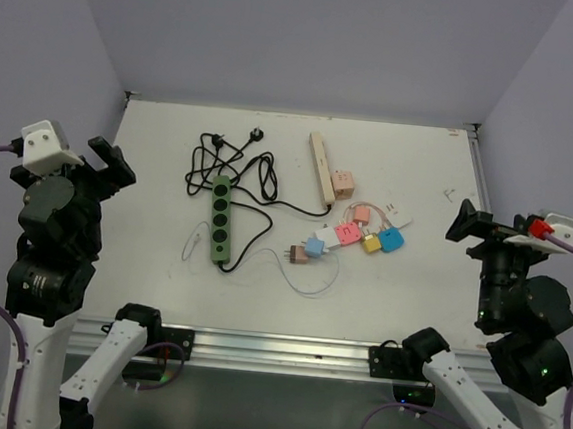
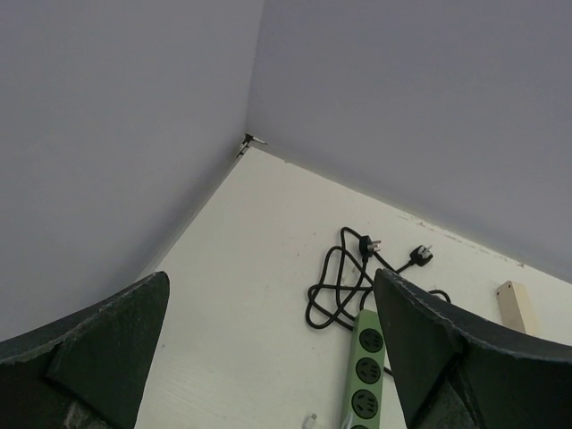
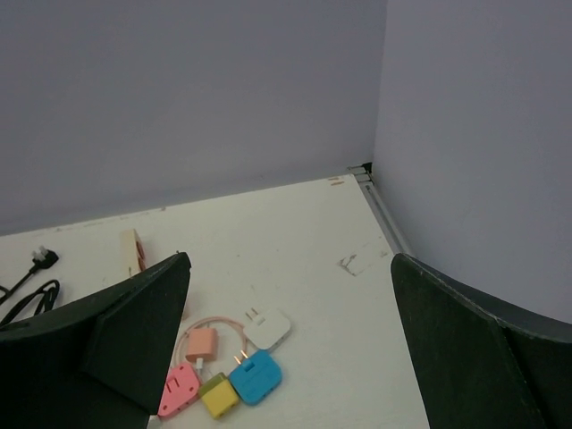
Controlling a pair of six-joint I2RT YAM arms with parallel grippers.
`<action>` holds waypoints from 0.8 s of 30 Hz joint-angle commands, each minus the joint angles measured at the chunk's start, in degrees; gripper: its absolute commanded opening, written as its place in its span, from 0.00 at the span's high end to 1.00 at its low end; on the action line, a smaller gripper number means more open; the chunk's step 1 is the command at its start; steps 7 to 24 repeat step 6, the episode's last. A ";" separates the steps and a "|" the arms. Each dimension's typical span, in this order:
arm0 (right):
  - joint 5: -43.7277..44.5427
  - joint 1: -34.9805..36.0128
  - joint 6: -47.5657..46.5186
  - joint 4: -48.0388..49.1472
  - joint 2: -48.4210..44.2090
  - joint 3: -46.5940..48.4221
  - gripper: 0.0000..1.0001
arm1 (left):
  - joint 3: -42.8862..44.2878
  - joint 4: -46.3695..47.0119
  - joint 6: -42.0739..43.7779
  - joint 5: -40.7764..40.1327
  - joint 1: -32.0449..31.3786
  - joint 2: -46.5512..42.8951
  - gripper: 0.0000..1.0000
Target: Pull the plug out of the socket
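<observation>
The dark green power strip [image 1: 222,219] lies left of the table's middle, its black cord [image 1: 221,159] coiled behind it with two loose black plugs [image 1: 256,133]. The outlets that show hold no plug. The strip [image 2: 366,375] and the cord [image 2: 335,286] also show in the left wrist view. My left gripper [image 1: 110,164] is open and empty, raised at the far left, clear of the strip; its view looks out between its fingers [image 2: 268,357]. My right gripper [image 1: 471,223] is open and empty at the far right [image 3: 290,349].
A cream strip [image 1: 321,165] lies behind the middle with a pink cube [image 1: 343,184] against its end. Several coloured adapters lie right of centre: pink [image 1: 348,233], yellow [image 1: 371,243], blue [image 1: 392,240], white [image 1: 397,212]. A brown plug [image 1: 299,255] has a thin clear cable.
</observation>
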 commanded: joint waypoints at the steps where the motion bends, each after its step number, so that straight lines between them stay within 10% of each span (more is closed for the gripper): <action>1: -0.94 -0.23 0.23 0.38 -0.61 -0.72 0.01 | -1.16 0.49 -0.04 1.15 -0.27 -0.49 0.00; 24: -1.99 -0.23 1.90 0.38 -0.26 -1.08 0.01 | -2.57 1.10 -0.21 2.73 -0.27 -0.67 0.00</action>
